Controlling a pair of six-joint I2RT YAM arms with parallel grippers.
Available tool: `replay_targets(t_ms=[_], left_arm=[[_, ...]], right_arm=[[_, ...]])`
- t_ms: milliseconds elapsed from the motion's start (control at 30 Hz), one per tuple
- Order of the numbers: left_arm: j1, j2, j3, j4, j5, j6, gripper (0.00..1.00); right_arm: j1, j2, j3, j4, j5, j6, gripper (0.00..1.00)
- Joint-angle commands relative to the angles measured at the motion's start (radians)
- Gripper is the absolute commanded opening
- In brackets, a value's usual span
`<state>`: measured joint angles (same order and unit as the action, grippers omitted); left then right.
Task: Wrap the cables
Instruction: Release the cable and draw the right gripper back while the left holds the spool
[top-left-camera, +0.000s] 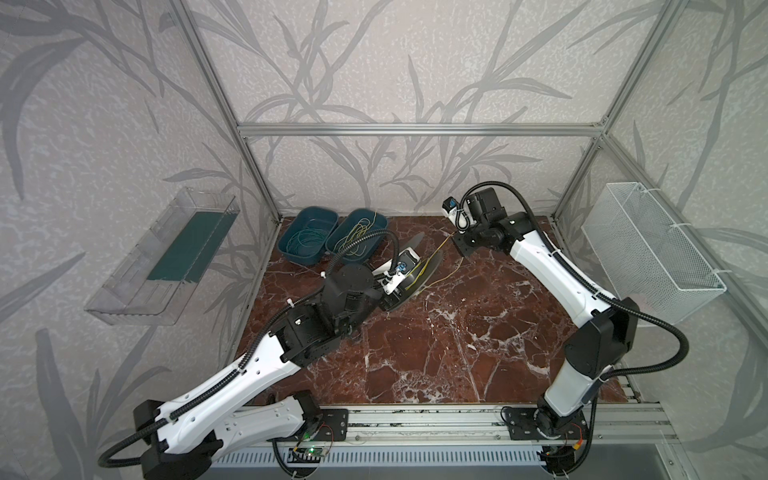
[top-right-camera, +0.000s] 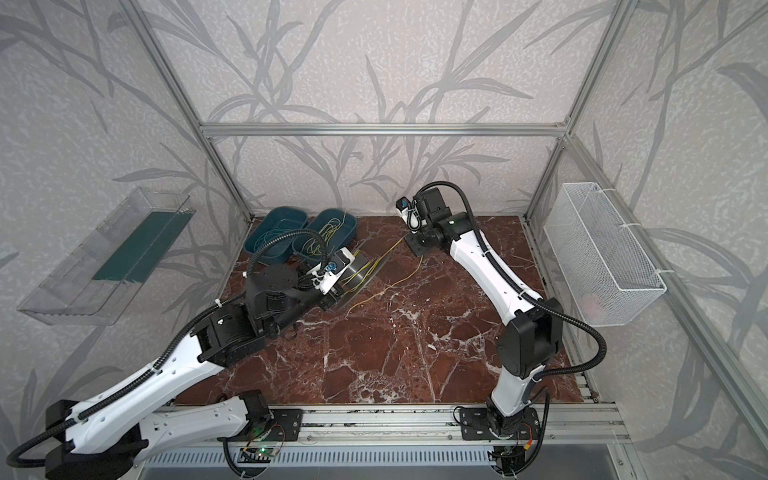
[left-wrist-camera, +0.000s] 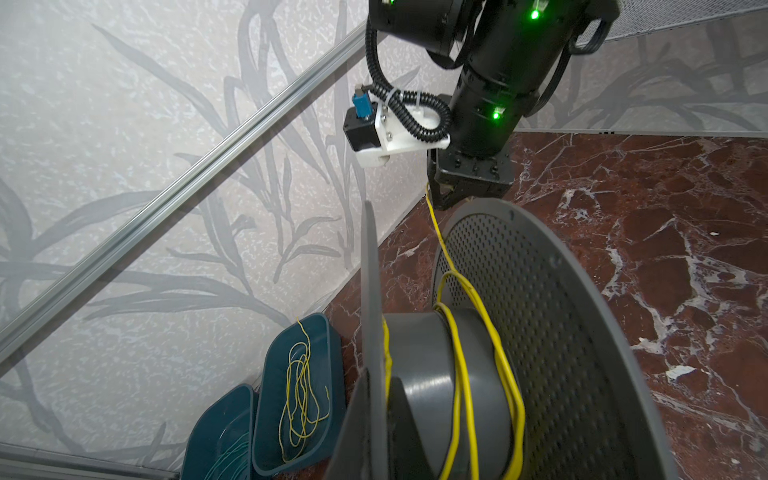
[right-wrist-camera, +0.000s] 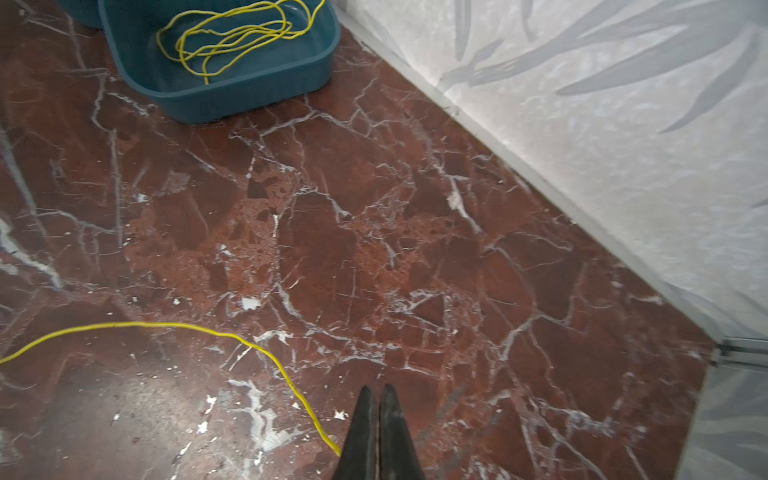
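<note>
A grey spool (top-left-camera: 420, 266) (top-right-camera: 363, 270) hangs tilted in the air above the marble table, and my left gripper (top-left-camera: 395, 289) (left-wrist-camera: 380, 386) is shut on one of its flanges. A yellow cable (left-wrist-camera: 461, 357) lies in a few loose turns round the hub. From there it runs taut (top-left-camera: 436, 250) (top-right-camera: 390, 249) up to my right gripper (top-left-camera: 451, 238) (top-right-camera: 406, 240) (left-wrist-camera: 437, 199) (right-wrist-camera: 377, 388), which is shut on it. The free length of the cable (right-wrist-camera: 266, 353) hangs from the fingers and trails across the marble.
Two teal bins stand at the back left. One (top-left-camera: 291, 251) holds teal-green wires; the other (top-left-camera: 384, 224) (right-wrist-camera: 249, 97) holds several more loose yellow cables (right-wrist-camera: 224, 37). A clear tray (top-left-camera: 137, 286) hangs on the left wall and a white mesh basket (top-left-camera: 665, 257) on the right.
</note>
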<state>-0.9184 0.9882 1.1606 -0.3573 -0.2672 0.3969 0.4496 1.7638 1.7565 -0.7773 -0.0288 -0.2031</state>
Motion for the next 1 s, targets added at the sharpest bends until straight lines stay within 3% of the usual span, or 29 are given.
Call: replay_targets(t_ms=[0,100,233,600,767,967], left_arm=[[0.008,-0.066,0.13,-0.049,0.101,-0.043,0.0],[0.068,-0.054,0.193,-0.03,0.173,-0.111,0.0],[0.167,-0.044,0.279,-0.045,0.267,-0.188,0.0],[0.253,-0.024,0.345,-0.057,0.274,-0.236,0.0],[0.27,-0.002,0.337,-0.024,0.314,-0.285,0.0],[0.272,0.048,0.321,0.038,0.391,-0.336,0.0]], right_arm=[[-0.126,0.08,-0.062,0.117,0.114,0.155,0.0],[-0.167,0.125,-0.119,0.146,0.108,0.217,0.0],[-0.238,0.208,-0.066,0.028,0.125,0.267,0.0],[-0.331,0.181,-0.103,0.024,0.056,0.321,0.0],[-0.314,0.168,-0.129,0.025,-0.085,0.327,0.0],[-0.274,0.09,-0.28,0.152,-0.292,0.375,0.11]])
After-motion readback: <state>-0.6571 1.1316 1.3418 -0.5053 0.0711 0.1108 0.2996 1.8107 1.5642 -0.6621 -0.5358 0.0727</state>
